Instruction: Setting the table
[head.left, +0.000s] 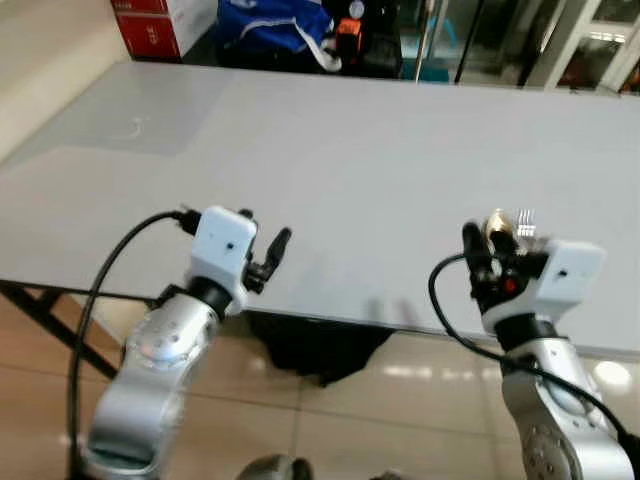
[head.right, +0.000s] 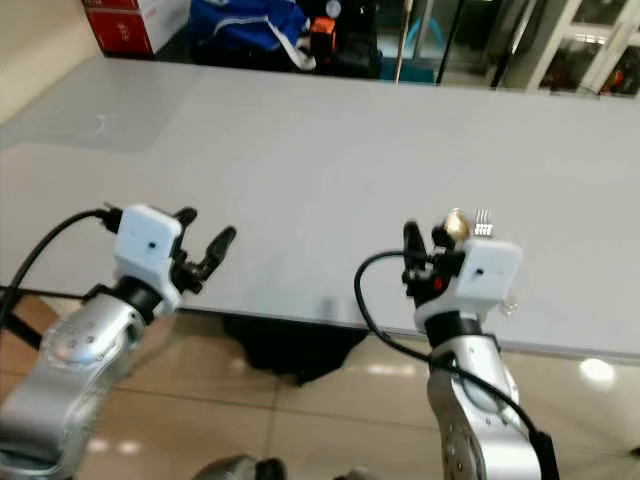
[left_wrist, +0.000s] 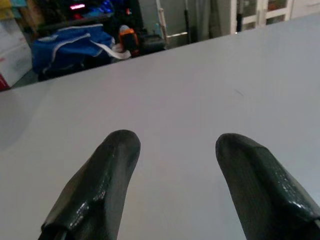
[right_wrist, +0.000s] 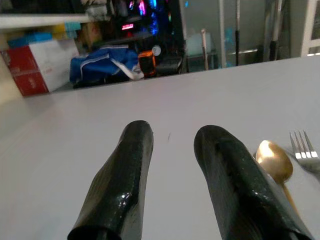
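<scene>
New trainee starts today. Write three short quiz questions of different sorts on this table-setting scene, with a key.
1. True or false: the right gripper is shut on the gold spoon.
2. Which lies beside the spoon on the table? A) knife B) fork C) cup
3. Fill in: beyond the table's far edge lies a ____ bag.

Key:
1. False. Its fingers are apart and hold nothing; the spoon lies beside them.
2. B, the fork.
3. Blue; the bag sits near a red and white box. The left gripper is open too.
</scene>
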